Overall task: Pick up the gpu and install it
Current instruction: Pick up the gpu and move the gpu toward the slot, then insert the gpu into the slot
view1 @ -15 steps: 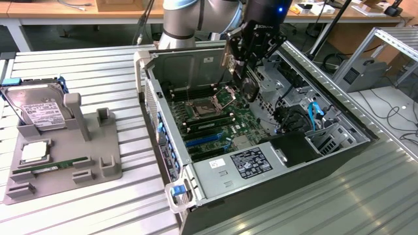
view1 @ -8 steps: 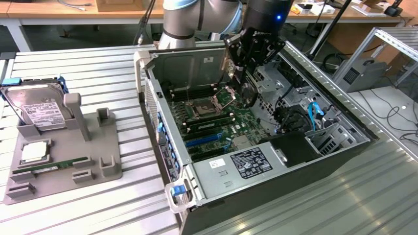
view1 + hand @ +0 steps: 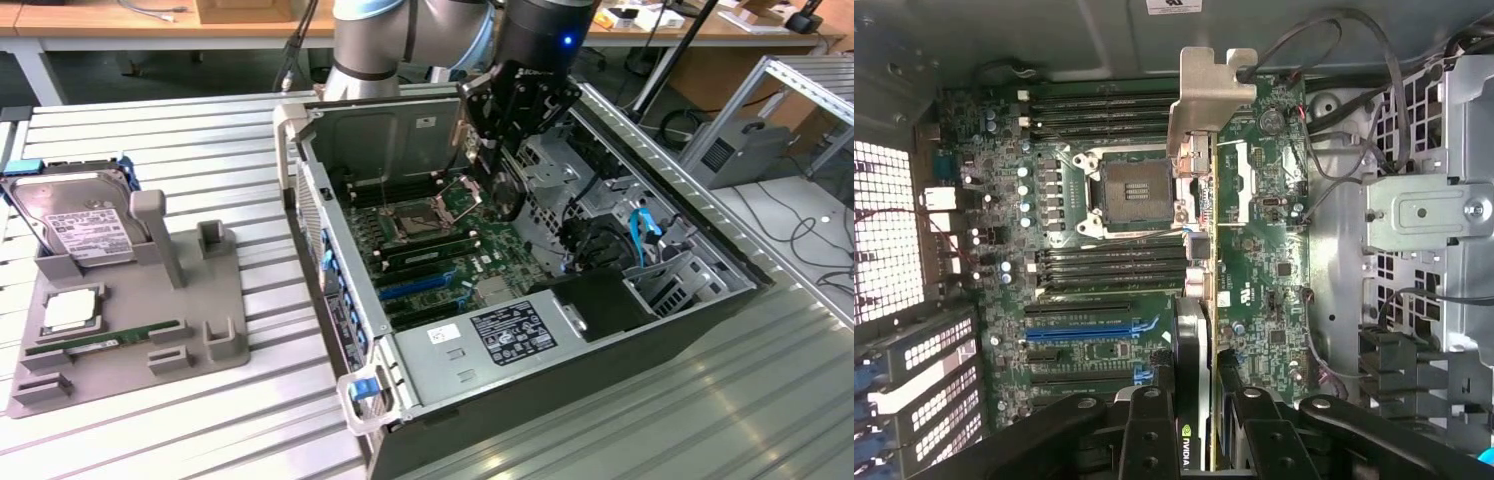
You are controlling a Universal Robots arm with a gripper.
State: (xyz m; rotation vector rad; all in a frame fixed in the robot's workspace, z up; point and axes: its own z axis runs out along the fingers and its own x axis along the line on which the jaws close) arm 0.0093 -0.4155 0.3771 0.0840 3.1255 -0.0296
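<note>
The black claw [image 3: 1196, 425] is partly shut and pinches the thin flat dark card with a silver metal end [image 3: 1199, 250] by its flat sides, holding it on edge above the green board [image 3: 441, 250] inside the big open grey computer box [image 3: 400, 130]. I think the card is light and stiff but easy to break, so its flat sides are the best place to hold. At 9 o'clock in the exterior view, a grey tray [image 3: 200, 290] on the bench [image 3: 200, 140] holds a boxy grey drive [image 3: 80, 230], a square silver chip [image 3: 70, 312] and a slim green stick [image 3: 114, 338].

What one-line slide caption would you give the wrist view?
Hand grips the gpu edge-on above the motherboard of an open computer.
</note>
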